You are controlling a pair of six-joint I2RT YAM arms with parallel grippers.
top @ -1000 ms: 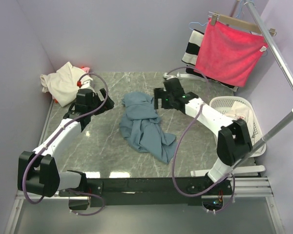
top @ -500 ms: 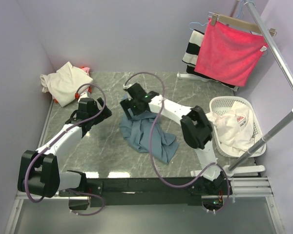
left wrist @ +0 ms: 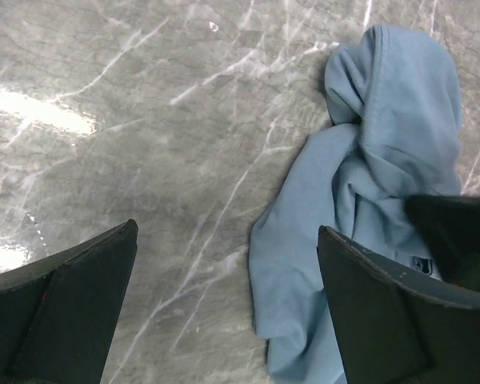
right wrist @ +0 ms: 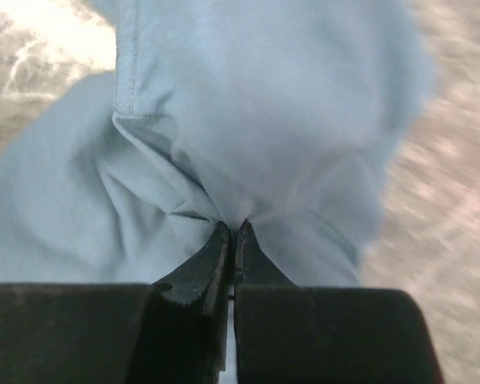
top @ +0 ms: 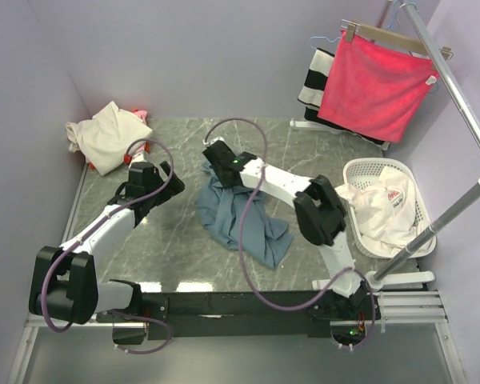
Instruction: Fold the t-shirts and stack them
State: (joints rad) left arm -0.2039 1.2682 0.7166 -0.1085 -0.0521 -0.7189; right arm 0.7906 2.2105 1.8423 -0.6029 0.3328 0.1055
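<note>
A: State of right gripper (right wrist: 234, 232)?
B: Fingers pinched tight on a fold of the blue shirt (top: 242, 218), at that shirt's far end. The wrist view is a bit blurry, but there's clearly cloth between the tips.
A: And left gripper (left wrist: 228, 232)?
B: Fingers wide, holding nothing. It's just left of the blue shirt, not touching it, over the table (top: 176, 248).
A: Blue shirt itself?
B: Crumpled and unfolded, lying on the table in a long heap.
A: Other shirts?
B: The cream shirt (top: 108, 138) is bunched up well left of the blue shirt and farther back. A bit of pink shirt (top: 139, 114) pokes out behind it. The white shirt (top: 376, 210) with red print is well right of the blue shirt, in the basket (top: 420, 210), spilling over the rim.
A: Rest?
B: There's a towel (top: 376, 84) on a hanger (top: 384, 34), far back and right of the blue shirt. A striped cloth (top: 312, 80) is partly behind the towel.
</note>
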